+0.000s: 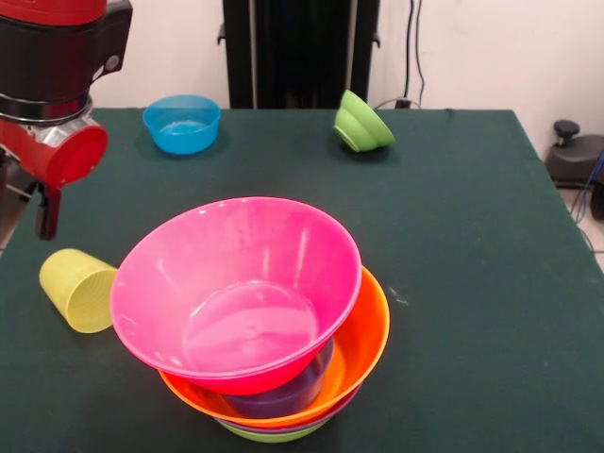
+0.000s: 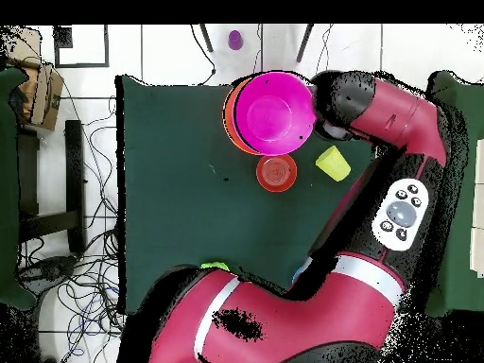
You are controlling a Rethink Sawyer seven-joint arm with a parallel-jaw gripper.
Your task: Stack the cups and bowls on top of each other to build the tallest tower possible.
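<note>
The tower stands at the table's near edge in the front view. A big pink bowl (image 1: 236,283) sits tilted on top, a wide orange bowl (image 1: 368,335) lies under it, a purple bowl shows inside, and a lime green bowl (image 1: 274,435) is lowest. From overhead the pink bowl (image 2: 274,112) covers most of the pile. The yellow cup (image 1: 79,289) lies on its side left of the tower, also seen from overhead (image 2: 332,163). My gripper (image 1: 45,212) hangs at the left edge, above and in front of the cup, holding nothing that shows.
A small blue bowl (image 1: 182,123) stands upright at the far left. A lime green bowl (image 1: 362,123) lies tipped at the far middle. A red-orange bowl (image 2: 276,172) sits beside the tower in the overhead view, hidden in the front view. My arm (image 2: 397,123) spans the table's right side.
</note>
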